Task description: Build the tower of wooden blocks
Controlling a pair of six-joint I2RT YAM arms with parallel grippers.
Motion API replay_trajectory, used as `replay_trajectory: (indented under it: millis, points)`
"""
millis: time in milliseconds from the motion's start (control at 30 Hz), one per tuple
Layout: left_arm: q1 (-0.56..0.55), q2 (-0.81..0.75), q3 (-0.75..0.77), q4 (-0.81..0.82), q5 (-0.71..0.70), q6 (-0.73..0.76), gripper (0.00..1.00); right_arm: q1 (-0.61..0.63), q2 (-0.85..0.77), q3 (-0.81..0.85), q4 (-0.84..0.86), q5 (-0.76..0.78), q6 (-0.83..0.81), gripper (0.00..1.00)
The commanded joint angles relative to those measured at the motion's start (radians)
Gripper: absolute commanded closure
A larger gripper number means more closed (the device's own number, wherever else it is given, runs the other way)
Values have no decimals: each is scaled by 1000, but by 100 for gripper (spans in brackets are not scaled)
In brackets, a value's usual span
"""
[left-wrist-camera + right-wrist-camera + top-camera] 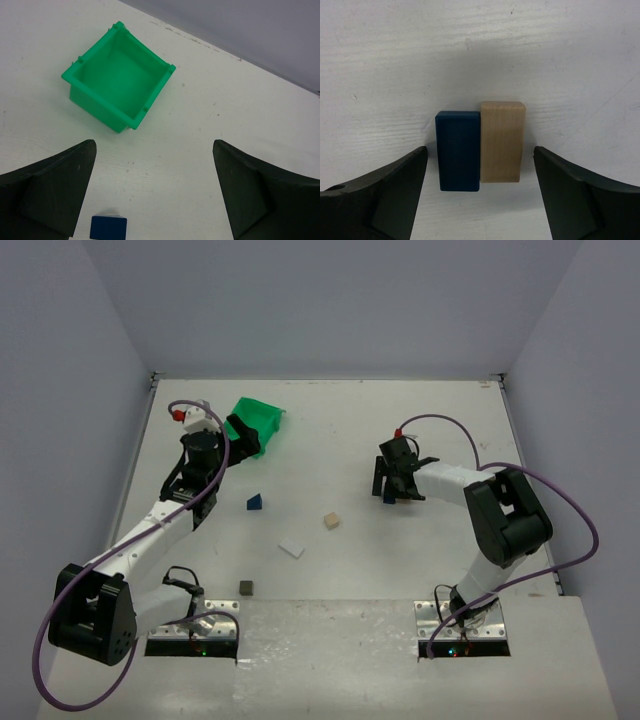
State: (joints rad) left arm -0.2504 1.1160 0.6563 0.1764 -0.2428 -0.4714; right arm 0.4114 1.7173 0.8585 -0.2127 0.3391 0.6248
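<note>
Right gripper (479, 152) | jaws released, straddling blue block (458, 150) and tan block (502, 141), flush, probably as tower base | left gripper (154, 145) | spread, empty

Bright, even overhead light, soft shadows, all views sharp

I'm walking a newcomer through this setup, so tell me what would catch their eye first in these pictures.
The bright green bin at the far left stands out most. On the right, a blue block and a tan block sit side by side, framed by the open right gripper. In the middle lie a blue wedge, tan cube, white slab and dark cube.
</note>
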Motion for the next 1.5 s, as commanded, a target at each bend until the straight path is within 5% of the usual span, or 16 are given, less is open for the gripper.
replay_trajectory:
  millis: [0, 100, 533, 1133, 1467]
  points:
    - [-15, -2, 46, 48, -4, 11, 0, -5, -51, -5, 6, -7, -8, 10]
    - [-15, -2, 48, 48, -1, 11, 0, -3, -84, -39, -9, -15, -7, 2]
    - [-19, -7, 43, 55, 17, 10, 0, 6, -205, -196, -61, -22, 15, 1]
    - [-23, -13, 42, 57, 13, 13, 0, 7, -122, -116, -59, 64, 24, 1]
    - [-24, -9, 43, 58, 12, 16, 0, 6, -156, -138, 24, -94, -42, 1]
